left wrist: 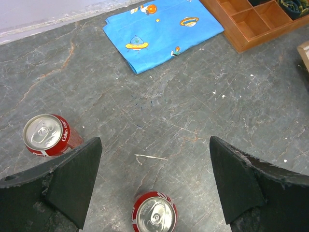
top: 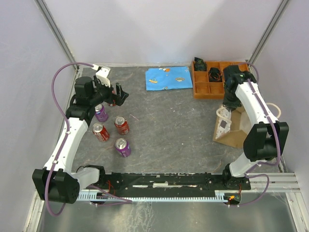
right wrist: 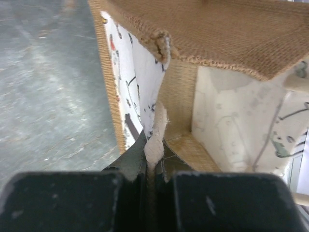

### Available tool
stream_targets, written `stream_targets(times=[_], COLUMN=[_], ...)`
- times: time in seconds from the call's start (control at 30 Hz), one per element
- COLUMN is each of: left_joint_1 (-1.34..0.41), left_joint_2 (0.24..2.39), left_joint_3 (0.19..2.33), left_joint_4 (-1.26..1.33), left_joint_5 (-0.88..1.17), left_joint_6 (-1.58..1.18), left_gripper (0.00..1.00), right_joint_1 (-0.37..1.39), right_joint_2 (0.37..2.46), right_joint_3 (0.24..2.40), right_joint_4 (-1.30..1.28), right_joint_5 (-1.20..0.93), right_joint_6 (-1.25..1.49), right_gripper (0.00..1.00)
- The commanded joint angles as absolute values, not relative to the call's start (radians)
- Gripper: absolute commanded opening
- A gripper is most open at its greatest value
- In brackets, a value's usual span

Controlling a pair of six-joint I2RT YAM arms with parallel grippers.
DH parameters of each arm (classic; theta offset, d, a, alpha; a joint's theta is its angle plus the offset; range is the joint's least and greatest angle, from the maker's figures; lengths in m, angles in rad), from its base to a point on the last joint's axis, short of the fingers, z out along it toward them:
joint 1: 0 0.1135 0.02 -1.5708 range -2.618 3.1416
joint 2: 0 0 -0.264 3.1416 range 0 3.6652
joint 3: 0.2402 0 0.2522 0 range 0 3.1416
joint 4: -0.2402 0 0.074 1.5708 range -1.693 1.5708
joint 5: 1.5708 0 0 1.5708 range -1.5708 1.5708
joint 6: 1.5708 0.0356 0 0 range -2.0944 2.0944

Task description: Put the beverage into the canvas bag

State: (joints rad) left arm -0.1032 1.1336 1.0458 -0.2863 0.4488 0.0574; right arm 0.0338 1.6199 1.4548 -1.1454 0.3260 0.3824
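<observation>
Several beverage cans stand on the left of the table: two purple ones (top: 101, 113) (top: 122, 147) and three red ones (top: 121, 125) (top: 100, 132). My left gripper (top: 120, 94) (left wrist: 154, 141) hovers open above them. A red can (left wrist: 154, 213) sits just below the gap between its fingers, and a Coke can (left wrist: 46, 134) lies off to its left. The tan canvas bag (top: 236, 128) (right wrist: 217, 34) stands at the right. My right gripper (top: 227, 104) (right wrist: 153, 150) is shut on the bag's cream rope handle (right wrist: 155, 140) at its left rim.
A blue patterned cloth (top: 169, 78) (left wrist: 161, 29) lies at the back centre. An orange compartment tray (top: 203, 89) (left wrist: 251, 38) with dark items sits at the back right, just behind the bag. Grey walls close in the table on three sides.
</observation>
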Motion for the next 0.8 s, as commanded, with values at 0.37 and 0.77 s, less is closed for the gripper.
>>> stream_targets(times=[0.37, 0.77], left_joint_1=[-0.124, -0.142], left_joint_2=[1.1, 1.038], left_joint_3=[1.065, 1.012], left_joint_4=[-0.281, -0.302], left_joint_5=[0.477, 0.463], left_joint_6=[0.079, 0.084], left_gripper=[0.98, 0.98], right_joint_1=[0.477, 0.749], right_joint_2=[1.717, 1.994], right_joint_3=[1.735, 2.082], right_joint_4=[-1.328, -1.458], right_joint_5=[0.403, 0.295], right_joint_6=[0.697, 0.755], right_gripper=[0.0, 0.0])
